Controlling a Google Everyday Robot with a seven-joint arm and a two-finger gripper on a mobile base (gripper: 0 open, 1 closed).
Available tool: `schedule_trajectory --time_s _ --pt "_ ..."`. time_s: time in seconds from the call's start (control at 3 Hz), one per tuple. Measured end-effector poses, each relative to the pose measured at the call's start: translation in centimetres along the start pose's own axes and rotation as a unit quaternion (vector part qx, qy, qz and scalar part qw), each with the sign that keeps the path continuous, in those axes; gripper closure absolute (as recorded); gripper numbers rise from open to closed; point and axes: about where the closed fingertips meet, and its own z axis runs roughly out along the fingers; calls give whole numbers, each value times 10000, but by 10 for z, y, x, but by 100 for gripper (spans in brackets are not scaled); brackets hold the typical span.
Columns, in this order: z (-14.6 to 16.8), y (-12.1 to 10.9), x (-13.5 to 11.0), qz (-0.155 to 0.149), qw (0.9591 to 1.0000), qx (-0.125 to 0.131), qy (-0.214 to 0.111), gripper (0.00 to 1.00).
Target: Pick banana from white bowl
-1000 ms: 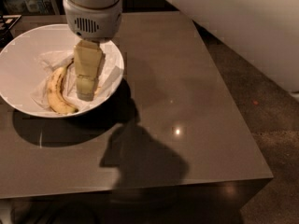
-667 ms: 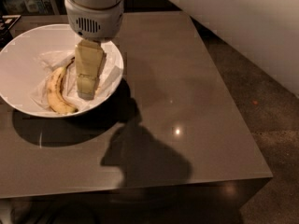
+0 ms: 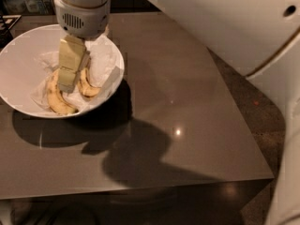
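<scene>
The white bowl [image 3: 18, 55], wide and lined with crumpled white paper, sits on the left part of the dark table. Two curved yellow bananas lie in it: one at the lower left [image 3: 57, 101] and a shorter one to the right [image 3: 88, 86]. My gripper [image 3: 68, 81] hangs from the white wrist [image 3: 82, 13] and reaches down into the bowl between the two bananas. Its cream tip is right beside the left banana's upper end. Whether it touches either banana is hidden.
The bowl stands on a glossy dark brown table [image 3: 178, 102] whose front edge and right corner are in view. My large white arm body [image 3: 225, 27] fills the upper right. Dark floor [image 3: 248, 107] lies to the right of the table.
My gripper has shifted left inside the bowl. The banana it covered before now shows on its right side. The bowl has not moved.
</scene>
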Motion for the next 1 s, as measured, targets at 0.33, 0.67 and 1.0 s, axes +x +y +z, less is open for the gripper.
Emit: schedule_trajectory --time_s 0.33,0.67,1.0 --pt "15 -4 -10 196 9994 -277 -2 7" --pt "31 -4 -15 327 9980 -545 50 18" --pt "49 -4 -20 415 9958 -805 140 24"
